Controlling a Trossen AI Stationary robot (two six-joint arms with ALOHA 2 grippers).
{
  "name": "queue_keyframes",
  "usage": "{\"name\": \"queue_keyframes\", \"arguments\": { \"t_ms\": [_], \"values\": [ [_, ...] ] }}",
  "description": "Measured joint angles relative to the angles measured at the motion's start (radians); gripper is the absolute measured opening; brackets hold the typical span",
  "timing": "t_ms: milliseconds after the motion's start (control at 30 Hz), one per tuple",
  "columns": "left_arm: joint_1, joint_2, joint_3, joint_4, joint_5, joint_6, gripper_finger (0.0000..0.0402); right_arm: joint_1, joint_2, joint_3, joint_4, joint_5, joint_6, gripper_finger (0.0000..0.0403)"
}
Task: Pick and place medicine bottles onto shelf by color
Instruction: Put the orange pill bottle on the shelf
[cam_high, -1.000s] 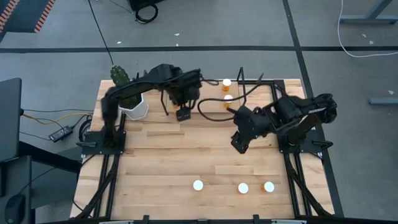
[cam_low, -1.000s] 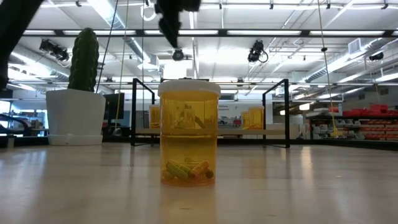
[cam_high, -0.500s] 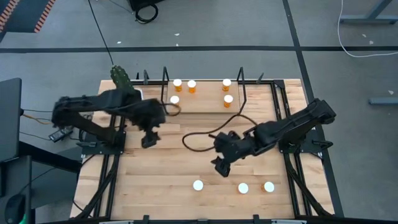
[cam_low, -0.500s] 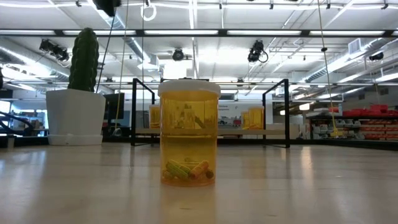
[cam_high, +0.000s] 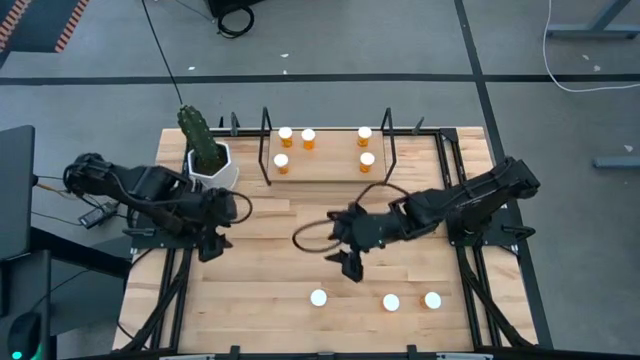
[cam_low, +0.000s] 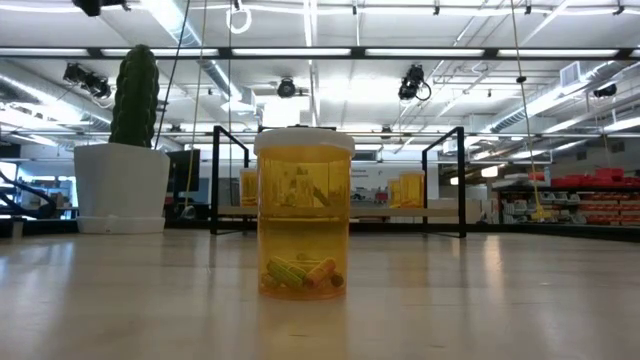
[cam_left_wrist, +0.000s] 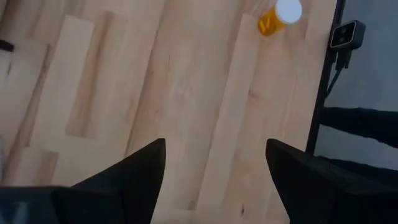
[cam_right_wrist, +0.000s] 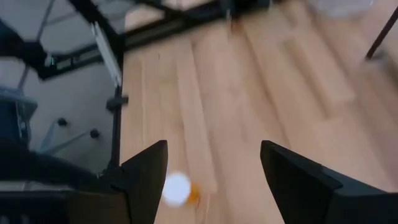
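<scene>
While both jaws gape empty, three bottles (cam_high: 390, 301) stand apart.

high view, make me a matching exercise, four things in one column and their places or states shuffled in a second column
Column one:
1. cactus pot
2. shelf
3. left tool
4. right tool

Column two:
a. open and empty over the table's middle, above the three loose bottles
b. holds five bottles, three at its left end and two at its right
c. stands just left of the shelf, at the table's far left
d. open and empty near the table's left edge

Pairs: 1-c, 2-b, 3-d, 4-a
</scene>
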Motion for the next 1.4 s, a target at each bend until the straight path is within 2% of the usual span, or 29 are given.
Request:
{"name": "queue_keyframes", "arguments": {
  "t_ms": [133,233,333,433,567,800,967,1100,1200,1400],
  "values": [
    [-0.065,-0.001,-0.008,0.013,-0.038,-0.063,0.0281,-0.041,0.043,0.073,0.036,-0.011,-0.077,0.0264],
    [-0.095,-0.002,-0.008,0.024,-0.072,-0.103,0.0281,-0.050,0.155,0.197,0.003,-0.073,-0.155,0.0264],
    [-0.115,-0.002,-0.007,0.013,-0.079,-0.133,0.0281,-0.050,0.286,0.356,-0.122,-0.098,-0.196,0.0264],
    [-0.141,-0.003,-0.007,-0.002,-0.080,-0.163,0.0281,-0.048,0.390,0.490,-0.234,-0.106,-0.182,0.0264],
    [-0.174,-0.003,-0.007,-0.001,-0.096,-0.178,0.0281,-0.038,0.490,0.584,-0.258,-0.117,-0.073,0.0264],
    [-0.235,-0.003,-0.007,-0.001,-0.109,-0.196,0.0281,0.005,0.599,0.602,-0.297,-0.224,0.066,0.0264],
    [-0.292,-0.003,-0.007,-0.001,-0.122,-0.200,0.0281,0.041,0.651,0.602,-0.325,-0.235,0.101,0.0273],
    [-0.337,-0.003,-0.007,-0.002,-0.123,-0.201,0.0281,0.057,0.683,0.601,-0.324,-0.243,0.129,0.0300],
    [-0.369,-0.003,-0.006,-0.002,-0.129,-0.222,0.0281,0.069,0.693,0.589,-0.344,-0.228,0.138,0.0326],
    [-0.433,-0.003,-0.006,-0.001,-0.163,-0.290,0.0281,0.072,0.691,0.567,-0.421,-0.116,0.184,0.0361]
  ]
}}
